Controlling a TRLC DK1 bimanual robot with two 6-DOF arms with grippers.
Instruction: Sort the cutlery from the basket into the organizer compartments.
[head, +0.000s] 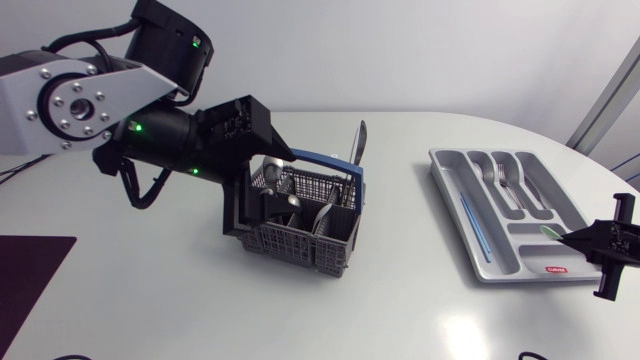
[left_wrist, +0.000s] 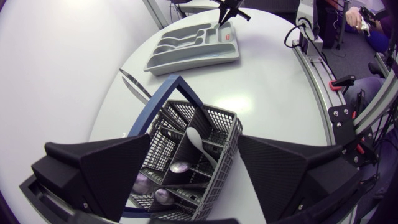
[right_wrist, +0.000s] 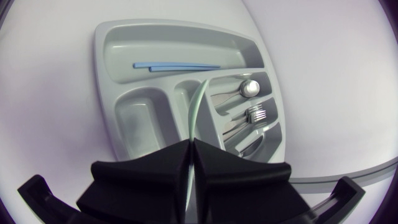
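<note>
Grey basket, head view: grey plastic mesh basket with a blue handle (head: 290, 240) stood left of the table's middle, well apart from the grey plastic organizer tray (head: 447, 190) on the right.
Left gripper, head view: left gripper (head: 262, 198) hung over the basket's left side.
Right gripper, head view: right gripper (head: 578, 238) sat at the tray's small-compartment end, holding a pale green slender utensil (head: 550, 232).
Tray contents, head view: two thin blue rods (head: 475, 225) in the long compartment; metal spoon (head: 487, 172) and metal forks (head: 510, 178) in neighbouring lengthwise compartments.
Left wrist view: fingers stood wide apart above the basket, gripping nothing; loose spoon bowls (left_wrist: 180, 167) lay inside.
Right wrist view: both fingers were pressed together on the utensil's near end; kind of utensil not discernible.
Axis: utensil ran straight ahead from the fingertips, slightly bowed, crosswise to the blue rods. Its free end pointed toward the long compartment and hung over the small end compartments; which one, could not tell.
Step (judgement): setting the green utensil into the tray.
Doing it well (judgement): line the utensil's length up with the chosen compartment, lower until the free end sits below the dividers, and release only once it is clear of them.
</note>
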